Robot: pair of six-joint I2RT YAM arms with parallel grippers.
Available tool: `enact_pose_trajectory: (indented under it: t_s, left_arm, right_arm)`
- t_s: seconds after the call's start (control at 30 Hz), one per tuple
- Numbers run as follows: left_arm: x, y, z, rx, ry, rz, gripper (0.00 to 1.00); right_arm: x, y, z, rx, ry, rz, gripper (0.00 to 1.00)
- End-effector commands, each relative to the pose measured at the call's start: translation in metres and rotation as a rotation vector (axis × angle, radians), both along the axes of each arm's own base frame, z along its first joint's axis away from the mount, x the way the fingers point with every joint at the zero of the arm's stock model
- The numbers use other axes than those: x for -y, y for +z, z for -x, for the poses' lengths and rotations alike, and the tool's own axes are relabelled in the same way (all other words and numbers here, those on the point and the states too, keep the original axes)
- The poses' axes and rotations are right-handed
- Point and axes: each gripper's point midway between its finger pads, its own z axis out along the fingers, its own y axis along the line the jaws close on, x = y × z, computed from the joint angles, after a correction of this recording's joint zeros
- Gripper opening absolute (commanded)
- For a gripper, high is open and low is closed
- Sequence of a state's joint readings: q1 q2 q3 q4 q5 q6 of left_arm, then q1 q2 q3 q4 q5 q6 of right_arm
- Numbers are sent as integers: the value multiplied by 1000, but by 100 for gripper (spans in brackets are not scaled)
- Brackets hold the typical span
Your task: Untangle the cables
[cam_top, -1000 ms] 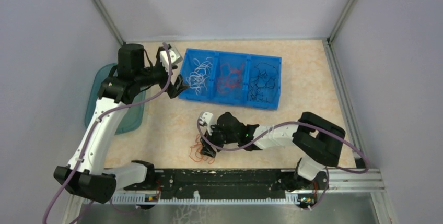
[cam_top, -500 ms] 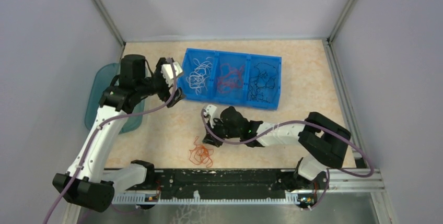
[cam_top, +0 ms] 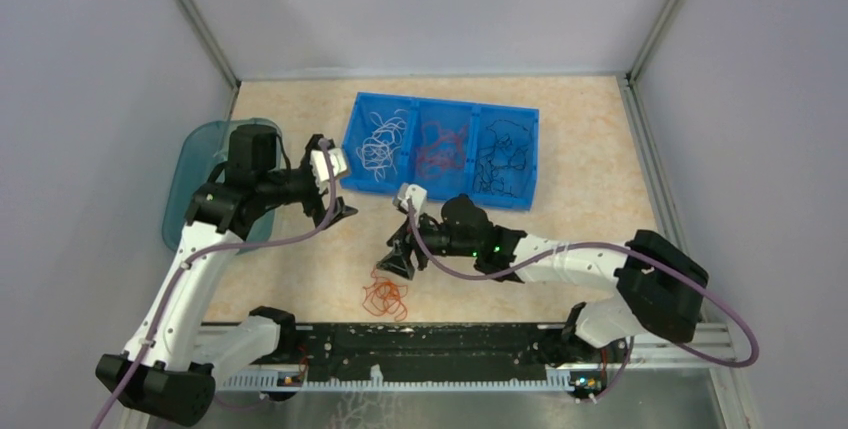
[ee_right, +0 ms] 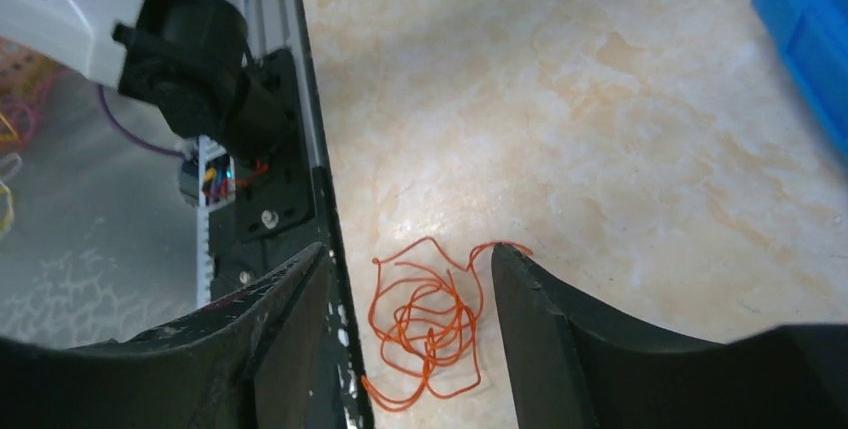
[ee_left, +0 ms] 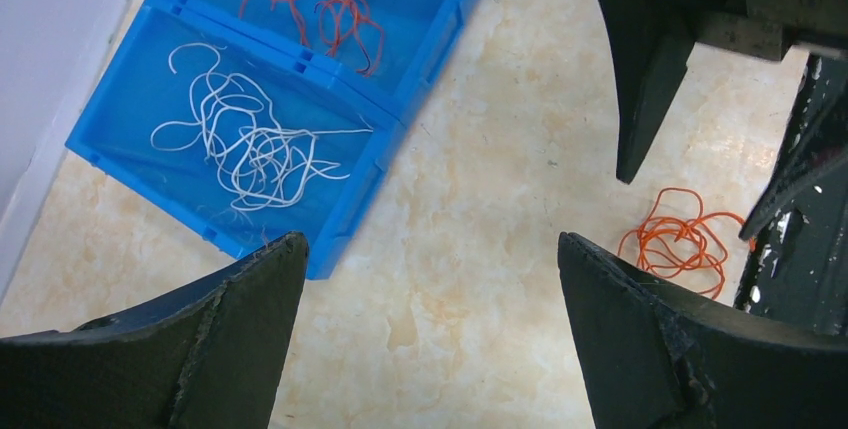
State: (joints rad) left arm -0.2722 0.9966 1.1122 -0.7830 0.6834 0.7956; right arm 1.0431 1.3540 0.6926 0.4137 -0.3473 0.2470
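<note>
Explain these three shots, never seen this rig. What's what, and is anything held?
Two robot arms are bolted at the table's near edge, each ending in a two-finger gripper. The wide picture is from a fixed camera above and behind them. The other two are from a camera on each wrist, so the dark wedges there are that arm's own fingers. On the table stands a blue bin with three compartments: white cables, red cables, black cables. A loose red-orange tangle lies by the front rail, a teal tray at the left. The left gripper and right gripper are both open and hold nothing; the right one hangs over the tangle.
</note>
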Motion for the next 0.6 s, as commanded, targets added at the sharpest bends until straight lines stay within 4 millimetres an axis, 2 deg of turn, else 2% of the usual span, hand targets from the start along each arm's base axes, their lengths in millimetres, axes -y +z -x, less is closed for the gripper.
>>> enact_pose_trajectory:
  t_s: [0.0,0.13,0.27,0.3,0.37,0.4,0.47,0.5,0.57]
  left_arm:
    - [3,25,-8,46,23,47,100]
    - [5,34,-9,40,25,63,100]
    - [5,40,-8,52,24,67,100]
    - [5,42,-8,58,23,68,100]
    - [5,46,-8,66,20,75,100]
    - [6,48,-8,68,19,78,100]
    - [6,51,-6,72,12,82,100]
    - [7,50,-4,72,4,82,100]
    - [8,48,1,69,-13,86,100]
  right_arm:
    - [-9,-43,22,40,103,113,64]
    - [-21,-91,26,9,125,250,60]
    - [-31,-110,16,-12,90,311,50]
    - [-33,-112,15,-15,90,322,46]
    - [-35,-116,12,-15,86,340,29]
    - [-35,-116,11,-11,79,339,20]
    - [-36,-99,8,13,62,285,9]
    - [-36,-91,8,23,56,257,6]
    - [-34,-61,6,54,46,184,6]
